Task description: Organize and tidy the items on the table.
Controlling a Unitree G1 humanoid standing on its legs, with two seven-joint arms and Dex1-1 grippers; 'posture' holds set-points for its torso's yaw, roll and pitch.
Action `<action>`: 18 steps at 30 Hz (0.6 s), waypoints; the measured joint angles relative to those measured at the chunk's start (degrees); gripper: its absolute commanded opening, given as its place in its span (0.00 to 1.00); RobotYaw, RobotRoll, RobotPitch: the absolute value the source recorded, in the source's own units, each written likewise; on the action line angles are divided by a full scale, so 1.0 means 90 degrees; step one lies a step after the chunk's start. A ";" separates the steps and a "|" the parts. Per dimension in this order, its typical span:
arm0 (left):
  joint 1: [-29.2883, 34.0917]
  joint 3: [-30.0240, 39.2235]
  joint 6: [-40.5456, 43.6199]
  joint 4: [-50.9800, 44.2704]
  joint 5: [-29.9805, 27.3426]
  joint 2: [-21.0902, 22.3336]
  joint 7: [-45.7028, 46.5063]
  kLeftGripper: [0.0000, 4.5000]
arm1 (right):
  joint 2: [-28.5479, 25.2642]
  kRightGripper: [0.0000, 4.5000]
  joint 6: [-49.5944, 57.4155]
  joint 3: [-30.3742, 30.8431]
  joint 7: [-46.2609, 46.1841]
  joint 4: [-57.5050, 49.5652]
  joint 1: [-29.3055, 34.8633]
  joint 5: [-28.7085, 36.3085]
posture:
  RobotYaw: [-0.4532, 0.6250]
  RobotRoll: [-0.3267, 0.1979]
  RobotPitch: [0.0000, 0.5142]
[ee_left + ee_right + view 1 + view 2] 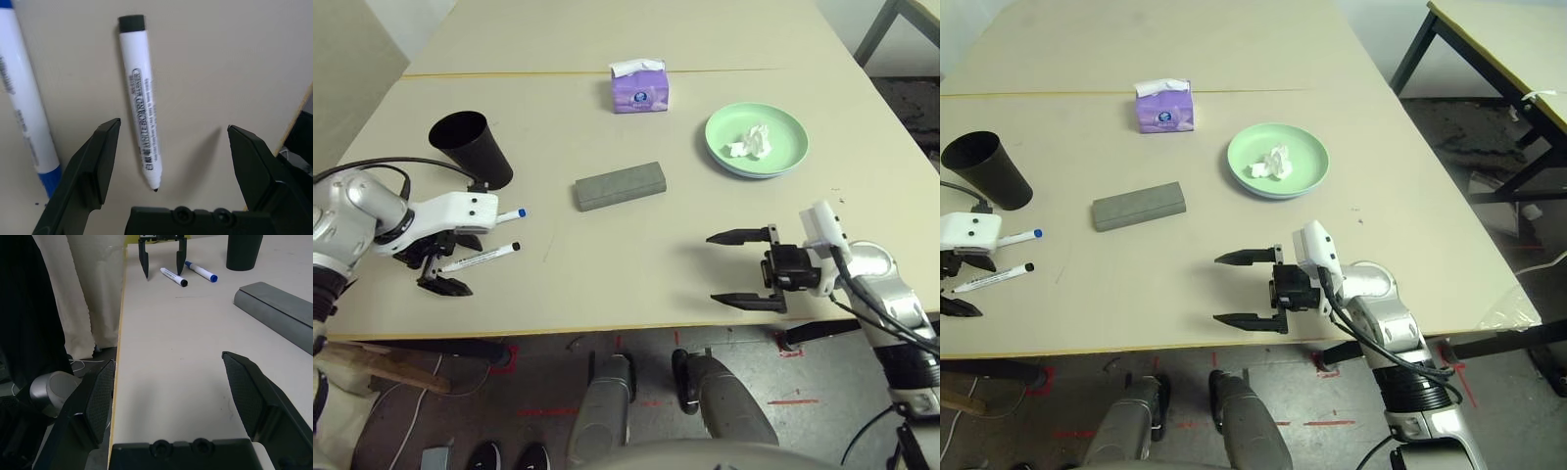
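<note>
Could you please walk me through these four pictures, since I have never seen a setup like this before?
This is a humanoid robot with two arms, each ending in a gripper of two black fingers. The two wide pictures come from a stereo camera on its head, looking down at the table. The two close pictures come from cameras on its wrists, looking along the fingers.

On the table are a black cup, a grey glasses case, a purple tissue box, and a green plate holding a crumpled tissue. Two white markers lie near the left arm: a black-capped marker and a blue-capped marker.

The left gripper is open around the black-capped marker, not gripping it. The right gripper is open and empty.
</note>
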 measured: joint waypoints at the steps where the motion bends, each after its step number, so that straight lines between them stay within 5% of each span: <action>1: -0.0014 0.0002 -0.0019 0.0019 0.0025 -0.0021 0.0004 0.99 | 0.0000 1.00 0.0015 0.0001 -0.0009 -0.0010 -0.0009 0.0000 | 0.38 0.62 0.45; 18: -0.0554 0.0103 -0.0261 0.0558 0.0597 -0.0694 0.0099 0.99 | -0.0002 1.00 0.0147 0.0045 -0.0133 -0.0306 0.0020 0.0002 | 0.35 0.62 0.45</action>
